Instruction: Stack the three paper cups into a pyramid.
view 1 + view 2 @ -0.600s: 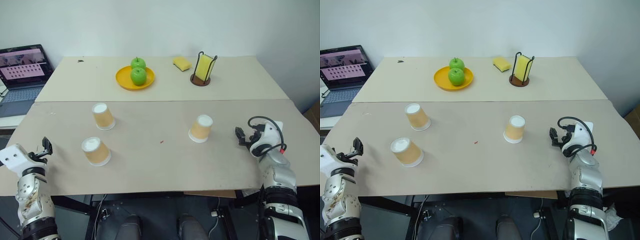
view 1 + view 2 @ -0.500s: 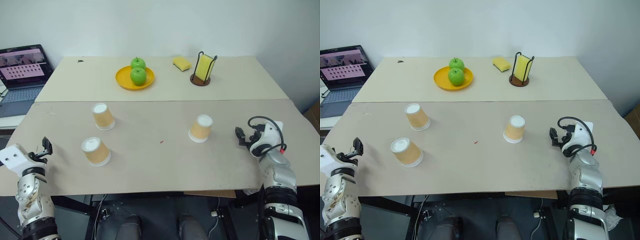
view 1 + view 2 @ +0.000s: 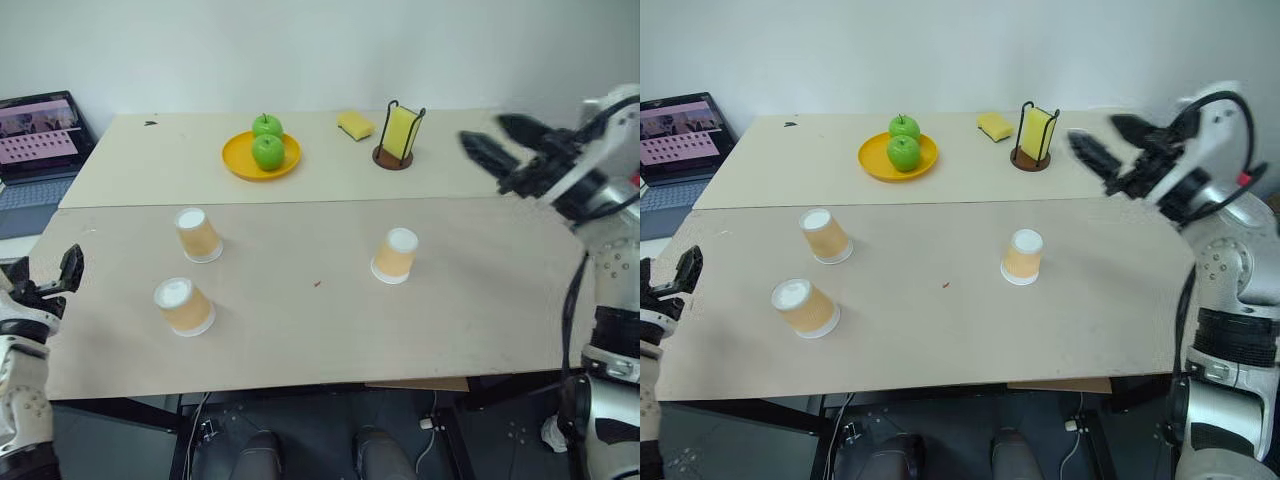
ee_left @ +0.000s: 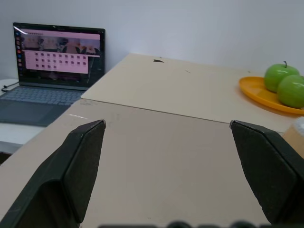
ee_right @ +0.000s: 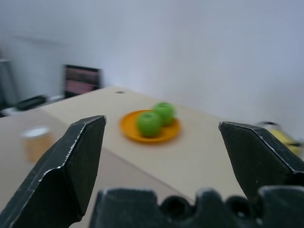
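Surface: beige tabletop (image 3: 300, 330) is standing before a white wall.
Cups: three tan-orange tapered paper cups are sitting upside down, unstacked, two (image 3: 198, 234) (image 3: 183, 306) near each other on the left, one (image 3: 395, 255) well apart on the right.
Left gripper (image 3: 55, 275): hovering at the table's left edge, jaws released, empty.
Right gripper (image 3: 495, 150): raised over the table's right side, jaws released, empty.

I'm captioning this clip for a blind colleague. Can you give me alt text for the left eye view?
Three paper cups stand upside down and apart on a table, two to the left, one to the right. The right gripper hangs open above the far right; the left gripper is open at the left edge. Behind sit apples on a plate.
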You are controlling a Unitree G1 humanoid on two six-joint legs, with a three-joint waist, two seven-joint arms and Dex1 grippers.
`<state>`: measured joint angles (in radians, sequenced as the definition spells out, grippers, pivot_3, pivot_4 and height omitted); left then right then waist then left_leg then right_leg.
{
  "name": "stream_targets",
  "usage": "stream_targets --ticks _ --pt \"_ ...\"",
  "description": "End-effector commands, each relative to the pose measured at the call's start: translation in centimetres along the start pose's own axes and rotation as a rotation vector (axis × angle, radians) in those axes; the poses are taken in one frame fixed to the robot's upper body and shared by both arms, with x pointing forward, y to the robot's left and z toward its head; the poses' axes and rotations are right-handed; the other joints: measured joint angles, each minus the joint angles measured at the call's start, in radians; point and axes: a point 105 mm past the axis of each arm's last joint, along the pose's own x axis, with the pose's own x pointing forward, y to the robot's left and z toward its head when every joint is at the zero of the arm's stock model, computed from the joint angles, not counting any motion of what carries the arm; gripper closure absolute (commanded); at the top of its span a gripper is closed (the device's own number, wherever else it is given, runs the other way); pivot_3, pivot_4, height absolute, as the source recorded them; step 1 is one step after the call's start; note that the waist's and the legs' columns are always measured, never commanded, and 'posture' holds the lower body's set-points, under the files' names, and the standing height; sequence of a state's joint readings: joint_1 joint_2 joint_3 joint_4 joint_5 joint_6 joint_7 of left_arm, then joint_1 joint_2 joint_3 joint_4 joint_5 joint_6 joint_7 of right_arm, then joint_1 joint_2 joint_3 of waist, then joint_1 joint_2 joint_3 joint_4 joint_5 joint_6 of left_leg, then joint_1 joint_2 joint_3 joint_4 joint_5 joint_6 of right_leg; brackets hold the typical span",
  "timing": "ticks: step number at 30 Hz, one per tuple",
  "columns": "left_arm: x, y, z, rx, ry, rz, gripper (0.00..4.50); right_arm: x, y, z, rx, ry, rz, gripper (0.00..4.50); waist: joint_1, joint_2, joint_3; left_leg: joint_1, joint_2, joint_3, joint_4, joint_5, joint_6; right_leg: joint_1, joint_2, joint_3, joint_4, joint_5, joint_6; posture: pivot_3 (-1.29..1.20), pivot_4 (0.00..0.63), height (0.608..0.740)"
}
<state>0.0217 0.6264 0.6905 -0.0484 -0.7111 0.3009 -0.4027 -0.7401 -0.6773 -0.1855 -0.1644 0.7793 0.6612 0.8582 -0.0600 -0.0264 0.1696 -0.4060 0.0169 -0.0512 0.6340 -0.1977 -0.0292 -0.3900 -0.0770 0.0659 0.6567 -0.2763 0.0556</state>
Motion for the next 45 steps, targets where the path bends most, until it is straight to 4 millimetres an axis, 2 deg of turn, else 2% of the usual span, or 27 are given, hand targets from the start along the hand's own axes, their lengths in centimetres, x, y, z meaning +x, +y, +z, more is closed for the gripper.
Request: stream_targets --ticks 1,4,8,12,18,27,37,45 --pt "-1.4 -5.1 1.8 -0.010 0.025 -0.299 0.01 2.4 6.0 0.5 0.000 -0.002 0.345 0.00 0.004 0.000 0.000 0.000 0.000 0.000 0.000 0.000 0.000 0.000 0.000 0.000 0.000 0.000 0.000 0.00 0.150 0.732" --pt "-3.2 -8.2 2.0 -0.064 0.094 -0.480 0.01 3.3 7.4 -0.8 0.023 0.028 0.431 0.00 0.015 -0.002 0.001 -0.001 0.000 0.000 0.000 0.000 0.000 0.000 -0.001 -0.001 -0.001 0.000 0.000 0.00 0.150 0.732" --pt "-4.7 -10.4 0.3 -0.052 0.241 -0.618 0.01 4.5 7.9 -2.0 0.032 0.043 0.457 0.00 0.020 -0.002 0.001 0.000 0.000 0.000 0.001 0.000 0.000 0.000 -0.001 -0.001 -0.001 0.000 0.000 0.00 0.150 0.732" --pt "-4.0 -10.1 0.0 -0.017 0.260 -0.611 0.01 4.6 8.3 -2.2 0.042 0.044 0.481 0.00 0.020 -0.002 0.001 0.000 0.000 0.000 0.000 0.000 0.000 -0.001 0.000 -0.001 -0.001 0.000 -0.001 0.00 0.150 0.732" --pt "-3.0 -9.6 -1.5 0.084 0.329 -0.655 0.01 4.6 9.0 -3.0 0.078 0.062 0.487 0.00 0.019 -0.002 0.001 0.000 0.000 0.000 0.000 0.000 0.000 -0.001 0.000 -0.001 -0.001 0.000 -0.001 0.00 0.150 0.732" --pt "-0.5 -11.0 -4.0 0.146 0.377 -0.775 0.01 3.8 8.8 -6.7 0.129 0.177 0.387 0.00 0.020 -0.002 0.001 -0.001 0.000 0.000 0.000 0.000 0.000 -0.002 0.000 -0.001 -0.001 0.000 -0.001 0.00 0.150 0.732" --pt "1.4 -11.8 -3.6 0.165 0.350 -0.823 0.01 2.6 8.2 -9.5 0.103 0.279 0.281 0.00 0.017 -0.003 0.001 -0.002 0.000 0.000 0.000 0.000 0.000 -0.003 0.000 -0.001 0.000 0.000 -0.001 0.00 0.150 0.732" --pt "1.6 -12.1 -3.6 0.174 0.351 -0.846 0.01 2.3 7.8 -9.5 0.080 0.287 0.256 0.00 0.017 -0.003 0.001 -0.002 0.000 0.000 0.000 0.000 0.000 -0.003 0.000 -0.001 0.000 0.000 0.000 0.00 0.150 0.732"
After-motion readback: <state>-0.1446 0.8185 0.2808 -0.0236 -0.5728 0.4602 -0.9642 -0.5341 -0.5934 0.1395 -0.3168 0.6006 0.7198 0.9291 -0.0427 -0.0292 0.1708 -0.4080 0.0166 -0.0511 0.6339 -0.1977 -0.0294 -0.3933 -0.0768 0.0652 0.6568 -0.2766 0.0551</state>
